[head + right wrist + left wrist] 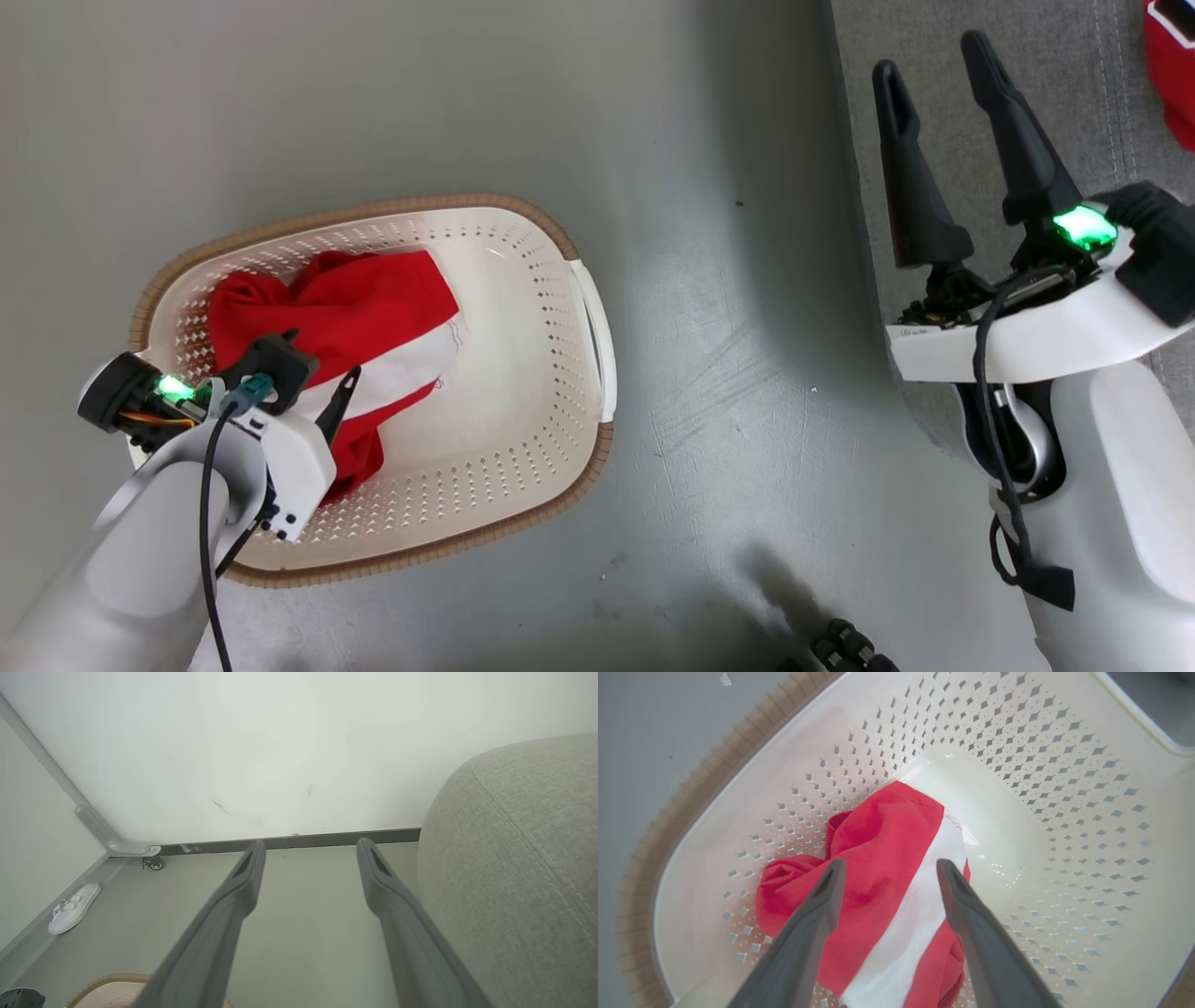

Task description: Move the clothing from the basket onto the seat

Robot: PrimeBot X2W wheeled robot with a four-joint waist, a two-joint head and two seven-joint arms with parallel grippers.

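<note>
**Shorts straight ahead of the open left pincer, framed by its two fingers**

The red shorts lie crumpled on the bottom of the basket, pushed towards the wall nearer the left arm. In the left wrist view they sit directly ahead of the left pincer, whose fingers are spread wide with one tip over the red folds and the other at the far edge of the cloth. The broad white stripe runs lengthwise up the gap between the fingers, leaning towards the right-hand one. The heap's longer run therefore lies roughly along the pincer's reach and crosswise to its closing line. Closing here should pinch across the stripe rather than along it. I cannot tell whether the tips touch the fabric or hover just above it.

Ahead of the shorts and to their right the basket bottom is bare.

The left arm is plainly the nearer one. The right pincer is well apart from the basket, its fingers also spread and holding nothing. It hangs at the edge of the grey seat, with a strip of floor between it and the basket's side handle. A second red garment lies on the seat beyond that pincer, to its right, so the shorts look to be the last piece to move. The lift will then have to carry them to the left pincer's right, over the basket rim and across the floor to the cushion.
</note>
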